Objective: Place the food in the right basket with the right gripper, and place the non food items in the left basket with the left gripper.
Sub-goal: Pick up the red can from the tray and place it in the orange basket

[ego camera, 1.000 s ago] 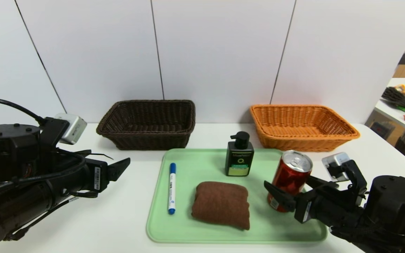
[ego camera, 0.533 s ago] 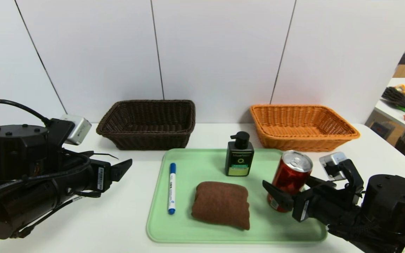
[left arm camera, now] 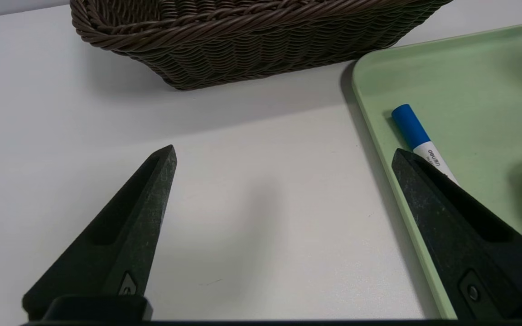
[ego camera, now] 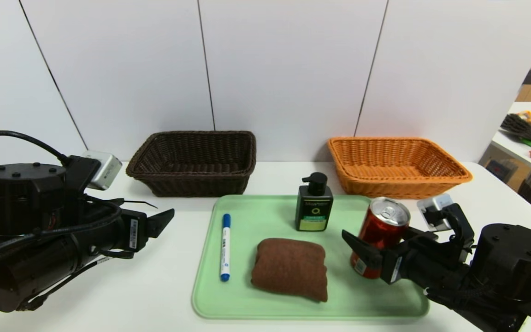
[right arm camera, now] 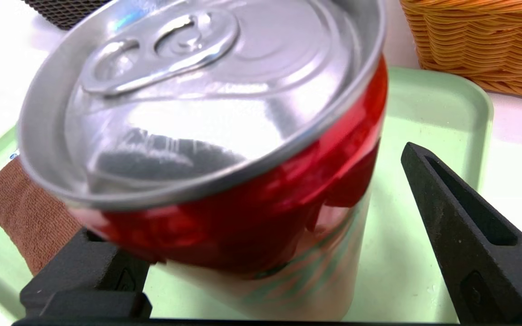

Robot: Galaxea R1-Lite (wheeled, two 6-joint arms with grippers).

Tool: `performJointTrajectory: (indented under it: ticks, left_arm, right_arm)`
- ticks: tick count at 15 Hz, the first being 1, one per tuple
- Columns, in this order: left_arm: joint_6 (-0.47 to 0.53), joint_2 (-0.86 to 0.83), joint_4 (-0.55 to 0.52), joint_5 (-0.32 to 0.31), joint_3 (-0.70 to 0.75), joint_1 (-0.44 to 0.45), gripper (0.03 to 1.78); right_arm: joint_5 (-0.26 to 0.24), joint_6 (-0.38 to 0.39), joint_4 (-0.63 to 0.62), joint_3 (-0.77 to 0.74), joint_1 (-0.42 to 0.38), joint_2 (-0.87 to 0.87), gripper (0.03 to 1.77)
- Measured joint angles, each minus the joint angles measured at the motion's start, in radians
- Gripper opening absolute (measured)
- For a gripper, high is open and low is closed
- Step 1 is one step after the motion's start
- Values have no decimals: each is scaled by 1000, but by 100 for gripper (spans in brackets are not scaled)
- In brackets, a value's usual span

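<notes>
Marker (left arm camera: 424, 142): I read "deli" on its white barrel.
Can (ego camera: 380, 236): smooth red metal, between my right gripper's (ego camera: 380, 242) spread fingers.
Left gripper (left arm camera: 283, 156): open, holding nothing.

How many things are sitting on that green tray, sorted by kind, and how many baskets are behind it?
Drink can: 1
Pump bottle: 1
Folded towel: 1
Marker: 1
On the tray: 4
Baskets: 2, dark brown basket and orange basket, both empty
Total: 6, not counting the tray

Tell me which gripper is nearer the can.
Right. The right gripper is open with its fingers on either side of the can; the left gripper hangs over the table, left of the tray.
</notes>
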Motion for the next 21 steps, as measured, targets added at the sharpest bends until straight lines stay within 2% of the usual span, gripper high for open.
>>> performJointTrajectory:
  ticks: [1, 4, 5, 6, 10, 11, 14, 17, 19, 21]
  left_arm:
    - [0, 0, 0, 0, 1, 0, 169]
    - [0, 0, 0, 1, 4, 0, 169]
    - [0, 0, 0, 0, 4, 0, 169]
    - [0, 0, 0, 1, 5, 0, 169]
    - [0, 1, 0, 0, 11, 0, 169]
    - [-1, 1, 0, 0, 13, 0, 169]
    - [-16, 1, 0, 0, 19, 0, 169]
    - [-23, -1, -5, 0, -2, -9, 169]
    - [-17, -6, -6, 5, -18, -14, 169]
    - [-16, -11, -3, 10, -27, -24, 169]
  right_arm:
    - [0, -1, 0, -2, 0, 1, 165]
    - [0, 2, 0, -1, 1, -1, 115]
    - [0, 1, 0, -1, 0, -3, 104]
    - [-1, 1, 0, -1, 0, -4, 99]
    - [-3, 0, 3, 1, 1, -11, 98]
    - [-16, -3, 4, 1, 3, -16, 98]
    - [-118, -12, 2, -3, 2, -35, 98]
    - [-137, -56, 10, -38, -7, -90, 98]
    - [-162, -74, 104, -116, -10, -158, 98]
    - [-167, -74, 284, -258, -16, -249, 98]
